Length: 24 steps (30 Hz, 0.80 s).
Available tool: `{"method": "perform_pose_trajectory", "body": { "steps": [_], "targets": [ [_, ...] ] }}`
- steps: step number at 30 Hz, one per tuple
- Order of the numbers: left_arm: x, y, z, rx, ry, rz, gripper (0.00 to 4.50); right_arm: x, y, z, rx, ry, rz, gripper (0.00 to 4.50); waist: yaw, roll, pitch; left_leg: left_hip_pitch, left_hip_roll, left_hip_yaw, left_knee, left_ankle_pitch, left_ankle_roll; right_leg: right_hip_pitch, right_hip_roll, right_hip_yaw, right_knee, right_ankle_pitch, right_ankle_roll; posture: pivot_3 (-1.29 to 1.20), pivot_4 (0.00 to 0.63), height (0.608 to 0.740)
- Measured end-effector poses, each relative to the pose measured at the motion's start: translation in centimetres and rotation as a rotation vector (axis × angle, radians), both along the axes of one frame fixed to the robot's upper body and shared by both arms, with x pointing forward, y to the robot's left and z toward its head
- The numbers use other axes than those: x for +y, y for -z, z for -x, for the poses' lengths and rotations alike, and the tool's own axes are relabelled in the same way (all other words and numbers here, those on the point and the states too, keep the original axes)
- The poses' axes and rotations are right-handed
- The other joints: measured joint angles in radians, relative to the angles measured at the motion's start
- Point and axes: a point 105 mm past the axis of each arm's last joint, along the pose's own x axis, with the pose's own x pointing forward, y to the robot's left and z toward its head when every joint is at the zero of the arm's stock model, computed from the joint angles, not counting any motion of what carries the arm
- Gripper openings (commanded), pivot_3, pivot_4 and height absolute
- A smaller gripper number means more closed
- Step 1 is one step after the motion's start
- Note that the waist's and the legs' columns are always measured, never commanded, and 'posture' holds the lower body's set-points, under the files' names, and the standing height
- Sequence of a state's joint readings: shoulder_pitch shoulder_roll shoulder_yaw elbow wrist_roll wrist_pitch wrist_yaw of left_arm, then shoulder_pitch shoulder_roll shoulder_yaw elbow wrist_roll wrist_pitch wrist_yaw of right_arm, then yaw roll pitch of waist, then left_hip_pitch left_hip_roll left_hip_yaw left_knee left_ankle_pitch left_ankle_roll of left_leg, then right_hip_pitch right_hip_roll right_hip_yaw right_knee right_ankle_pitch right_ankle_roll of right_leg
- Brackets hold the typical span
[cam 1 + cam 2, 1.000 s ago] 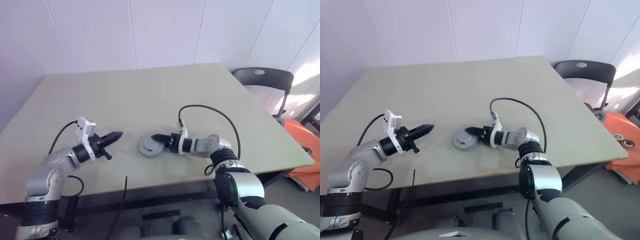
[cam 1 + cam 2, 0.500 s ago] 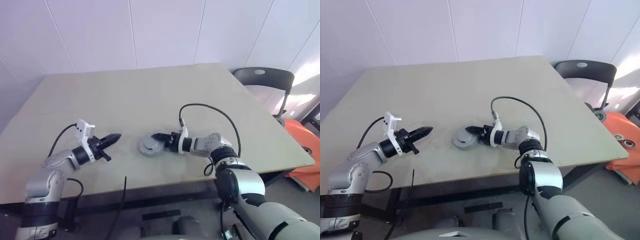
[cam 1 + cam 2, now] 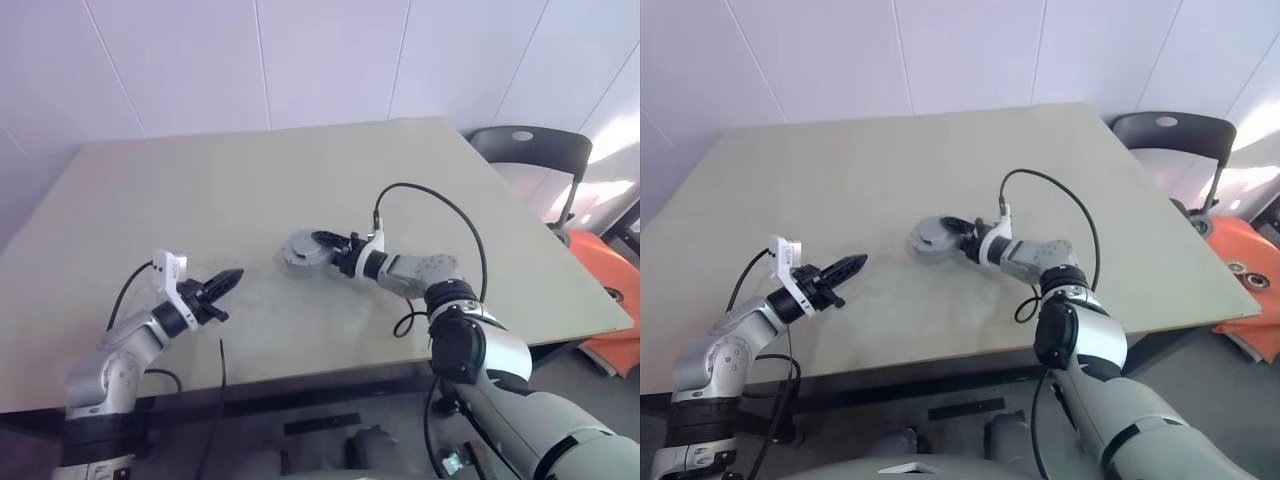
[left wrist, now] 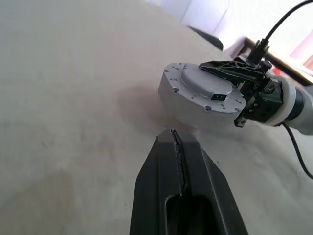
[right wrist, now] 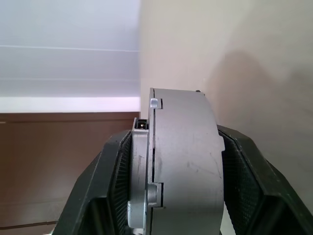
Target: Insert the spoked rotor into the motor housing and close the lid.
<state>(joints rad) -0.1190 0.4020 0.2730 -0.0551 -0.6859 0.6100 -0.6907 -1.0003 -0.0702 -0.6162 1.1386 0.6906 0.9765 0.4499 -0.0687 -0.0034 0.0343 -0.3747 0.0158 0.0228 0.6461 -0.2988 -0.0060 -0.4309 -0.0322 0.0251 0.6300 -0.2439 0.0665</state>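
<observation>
My right gripper (image 3: 322,245) is shut on a round grey motor housing (image 4: 195,95), one finger over its top and one under it. The flat grey lid (image 4: 204,84) with small screws sits on the housing. From the right wrist, the fingers (image 5: 242,176) flank the thick grey body (image 5: 186,152), with the thinner lid (image 5: 142,171) against one face. The assembly (image 3: 932,236) hangs slightly tilted just above the table's middle. The spoked rotor is hidden. My left gripper (image 3: 232,276) is shut and empty, pointing toward the housing from the near left.
The beige table (image 3: 200,190) ends close in front of my arms. A black chair (image 3: 530,150) and an orange object (image 3: 610,270) stand off the right side. A black cable (image 3: 430,200) loops over my right forearm.
My right gripper has lifted the grey assembly off the table and carried it farther away while rolling its wrist. The left gripper has barely moved. The camera view has shifted a little.
</observation>
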Motion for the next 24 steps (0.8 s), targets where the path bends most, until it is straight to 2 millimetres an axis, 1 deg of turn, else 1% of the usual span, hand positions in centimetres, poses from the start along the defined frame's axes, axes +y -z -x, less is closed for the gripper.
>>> {"method": "perform_pose_trajectory", "body": {
  "steps": [2,4,9,12,15,18,21,24],
  "targets": [
    [0.3,0.0,-0.7,0.003,-0.045,0.042,0.0,0.6,-0.7,-0.1,-0.013,-0.011,-0.02,2.22,0.0,0.0,0.0,0.0,0.0,0.0,0.0,0.0,0.0,0.0,0.0,0.0,0.0,0.0,0.0,0.0,0.0,0.74],
    [0.4,-0.2,-1.2,-0.001,-0.072,0.077,0.0,0.8,-1.1,-0.1,-0.021,-0.018,-0.029,2.22,0.002,0.0,0.0,0.0,-0.001,0.0,0.001,0.0,0.0,0.0,0.0,0.0,0.0,0.0,0.0,0.0,0.0,0.74],
    [0.3,-1.8,-2.9,-0.036,-0.141,0.198,0.0,0.6,-2.1,-0.3,-0.056,-0.021,-0.027,2.22,0.002,0.0,0.0,-0.001,-0.001,0.0,0.002,0.0,0.0,0.0,-0.001,0.0,0.0,0.001,0.002,0.0,0.0,0.74],
    [-0.2,-2.6,-3.4,-0.056,-0.138,0.242,0.0,0.7,-2.3,-0.2,-0.065,-0.031,-0.025,2.22,0.0,-0.001,0.0,-0.001,-0.001,0.0,0.002,0.0,0.0,0.001,0.0,0.0,0.0,0.001,0.002,0.0,0.0,0.74],
    [-0.6,-2.6,-3.6,-0.052,-0.133,0.253,0.0,0.8,-2.3,-0.2,-0.065,-0.038,-0.021,2.22,0.0,-0.001,0.0,0.0,-0.001,0.0,0.002,0.0,0.0,0.001,0.001,0.0,0.0,0.001,0.002,0.0,0.0,0.74],
    [-0.7,-1.6,-4.3,-0.017,-0.166,0.238,0.57,0.9,-2.4,-0.1,-0.067,-0.043,-0.019,2.22,0.0,-0.001,0.0,0.0,-0.001,0.0,0.002,0.0,0.0,0.001,0.002,0.0,0.001,0.001,0.002,0.0,0.0,0.74],
    [-0.8,-0.6,-4.8,0.017,-0.193,0.236,1.56,1.1,-2.5,-0.1,-0.069,-0.044,-0.023,2.22,0.001,-0.001,0.0,-0.001,-0.002,0.0,0.003,0.0,0.0,0.001,0.001,0.0,0.001,0.001,0.002,0.0,0.0,0.74],
    [-1.0,-0.7,-5.2,0.029,-0.197,0.254,2.57,1.2,-2.6,-0.2,-0.073,-0.044,-0.025,2.22,0.001,-0.001,0.0,-0.001,-0.002,0.0,0.003,0.0,0.0,0.001,0.001,0.0,0.001,0.001,0.002,0.0,0.0,0.74]
  ]
}}
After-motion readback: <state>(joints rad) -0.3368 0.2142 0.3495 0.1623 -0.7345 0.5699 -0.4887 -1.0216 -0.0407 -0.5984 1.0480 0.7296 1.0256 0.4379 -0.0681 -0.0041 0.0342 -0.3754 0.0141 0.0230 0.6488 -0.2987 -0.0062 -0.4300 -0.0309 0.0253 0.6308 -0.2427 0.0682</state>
